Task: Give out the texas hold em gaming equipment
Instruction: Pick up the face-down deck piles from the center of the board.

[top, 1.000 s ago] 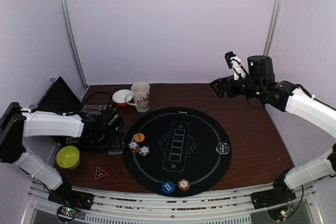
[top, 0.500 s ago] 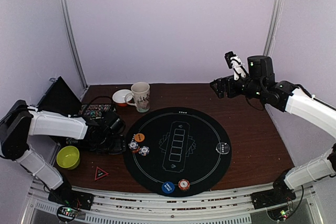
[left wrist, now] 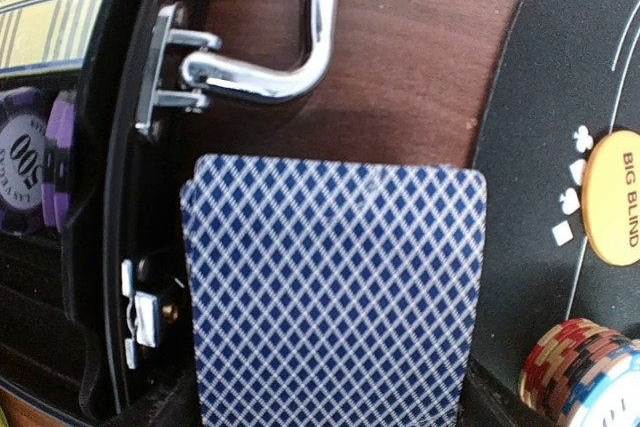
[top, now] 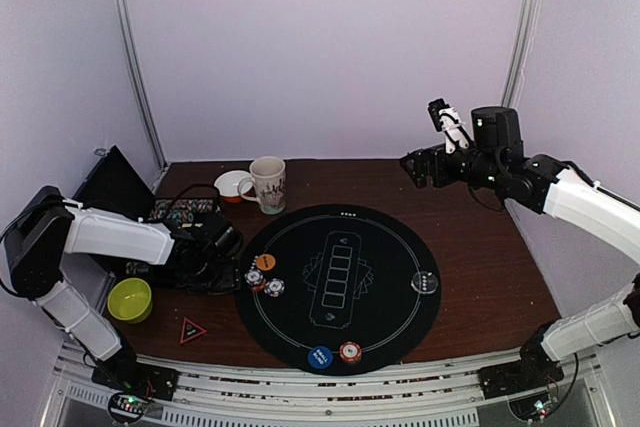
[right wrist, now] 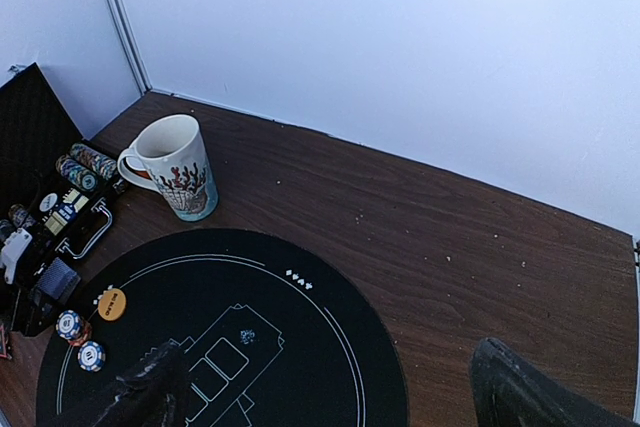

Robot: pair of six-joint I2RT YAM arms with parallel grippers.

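My left gripper [top: 213, 247] is shut on a deck of cards with blue diamond backs [left wrist: 330, 287], held between the open chip case and the mat's left edge. On the mat lie an orange Big Blind disc [top: 265, 262] [left wrist: 615, 197], two striped chip stacks [top: 256, 278] [top: 274, 288], a blue disc [top: 320, 357], another chip stack [top: 350, 351] and a clear disc [top: 426, 282]. My right gripper [top: 445, 125] [right wrist: 330, 397] is open and empty, high above the table's far right.
The round black mat [top: 390, 257] covers the table's middle. The black chip case [top: 110, 187] stands open at the left, its chrome handle [left wrist: 270, 67] and purple chips [left wrist: 30, 162] close to the deck. A mug [top: 268, 184], a saucer [top: 232, 185], a green bowl [top: 130, 299] and a red triangle [top: 191, 329] are nearby.
My left gripper has shifted a little to the right, toward the mat, with the deck in it. The right arm has not moved.
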